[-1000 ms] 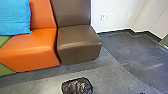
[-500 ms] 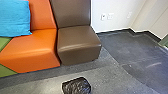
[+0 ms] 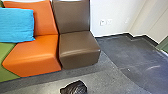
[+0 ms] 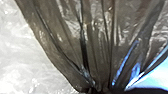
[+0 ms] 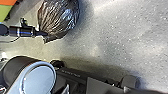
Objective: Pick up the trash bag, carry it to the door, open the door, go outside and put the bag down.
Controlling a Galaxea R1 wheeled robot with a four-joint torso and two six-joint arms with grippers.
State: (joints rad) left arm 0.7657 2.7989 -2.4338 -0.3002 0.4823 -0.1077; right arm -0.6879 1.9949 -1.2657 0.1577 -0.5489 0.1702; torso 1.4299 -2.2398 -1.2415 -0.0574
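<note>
Apparently the grasp is done, the left gripper (image 5: 45, 33) pinching the crinkled black plastic trash bag (image 3: 75, 88) in front of the boxy brown padded seat (image 3: 79, 51); lift, door and outdoor set-down remain, and the right gripper's state I cannot tell.

Your trash bag (image 3: 73, 88): black, shiny plastic, crinkled all over, body rounded and bulging. You have its neck bunched in your left gripper (image 5: 43, 33), long folds fanning out from there, a loose flap sticking out beside it. Light shows through the film near the neck. You can't tell from here whether its underside touches the floor.
</note>
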